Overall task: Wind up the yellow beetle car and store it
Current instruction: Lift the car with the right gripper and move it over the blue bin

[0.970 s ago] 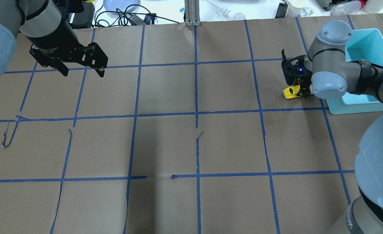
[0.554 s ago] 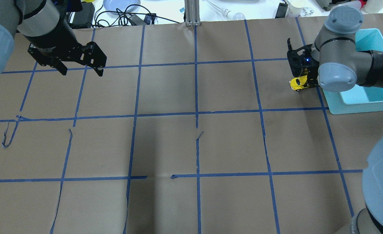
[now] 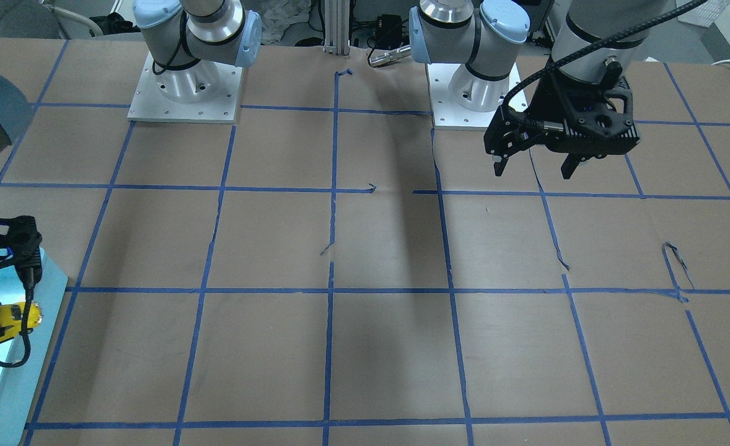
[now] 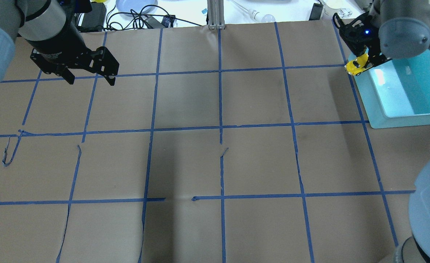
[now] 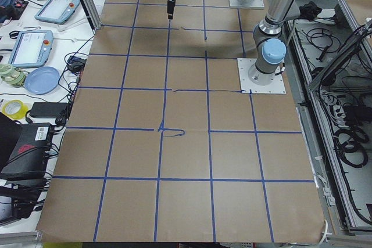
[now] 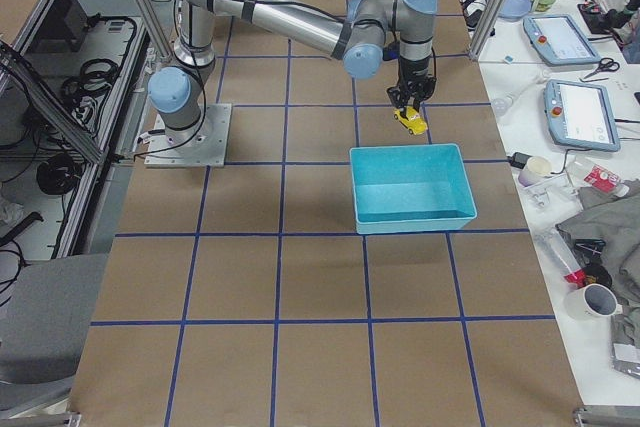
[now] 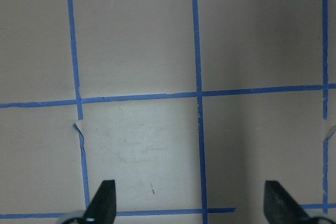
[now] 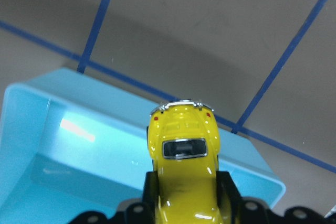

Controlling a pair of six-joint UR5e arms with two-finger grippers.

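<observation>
One yellow car (image 4: 357,66), apparently higher

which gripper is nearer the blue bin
Right. The right gripper holds the yellow beetle car at the bin edge; the left gripper hangs open across the table.

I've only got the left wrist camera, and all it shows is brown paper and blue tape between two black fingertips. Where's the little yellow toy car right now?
Observer: The small yellow beetle toy car is clamped in the right gripper, lifted off the paper.
Operator: Is it in a container yet?
Observer: Not yet. It hangs at the far corner of the light blue plastic bin, nose over the rim.
Operator: And where's my left arm relative to that?
Observer: The left gripper is open across the brown-papered table, well away from the bin.
</observation>
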